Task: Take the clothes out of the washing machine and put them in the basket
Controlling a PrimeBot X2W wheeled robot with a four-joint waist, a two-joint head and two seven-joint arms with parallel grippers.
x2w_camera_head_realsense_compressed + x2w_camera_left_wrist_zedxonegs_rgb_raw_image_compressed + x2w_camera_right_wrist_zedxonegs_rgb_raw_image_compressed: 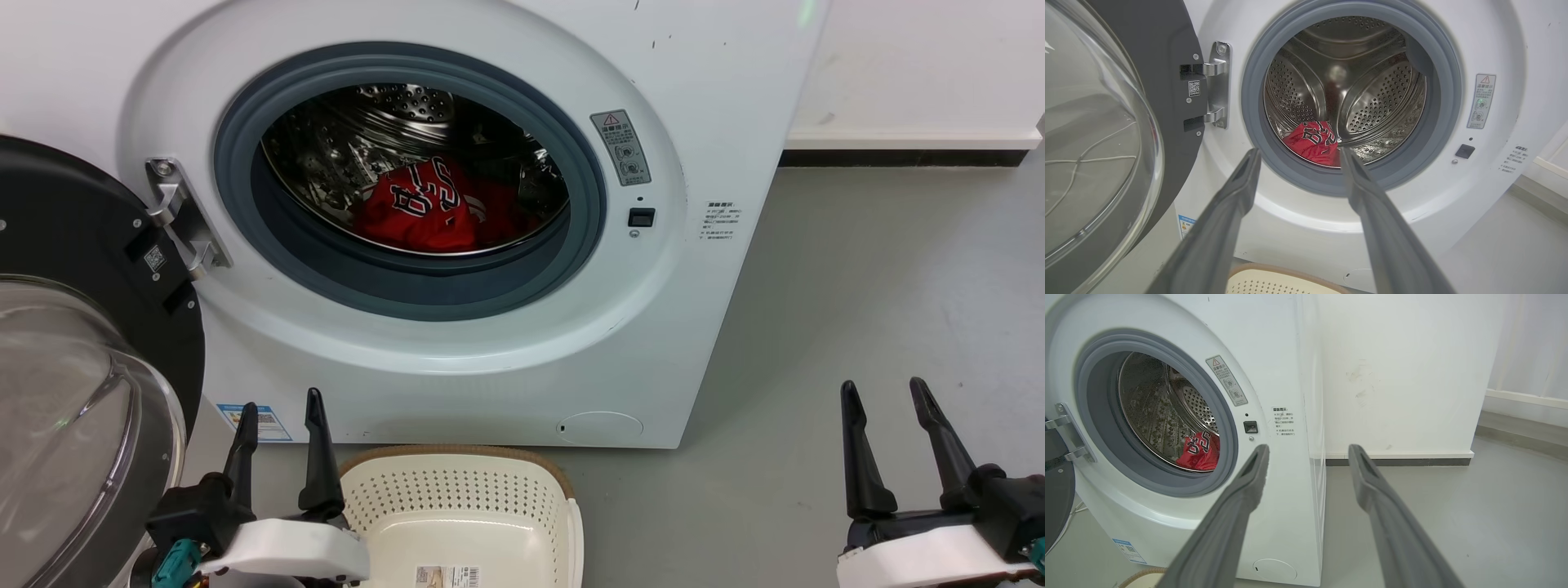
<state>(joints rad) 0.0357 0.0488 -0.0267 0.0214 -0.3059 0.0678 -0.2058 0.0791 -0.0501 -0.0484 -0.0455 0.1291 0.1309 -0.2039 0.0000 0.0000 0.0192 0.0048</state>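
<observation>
Even, diffuse white light keeps all three views bright, with only a soft shadow on the floor (775,408) under the washing machine (718,98) and a dimmer drum (392,122) whose steel throws small speckled glints. The glass door (57,425) carries pale, milky reflections. In both wrist views the near fingers (1216,237) (1224,522) are soft and out of focus, and the wide lens bows the machine's outline toward the edges.

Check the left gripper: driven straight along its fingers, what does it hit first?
Probably the clothes: the open left gripper frames them through the door opening. Depth is unclear, so the lower lip of the gasket could come first.
</observation>
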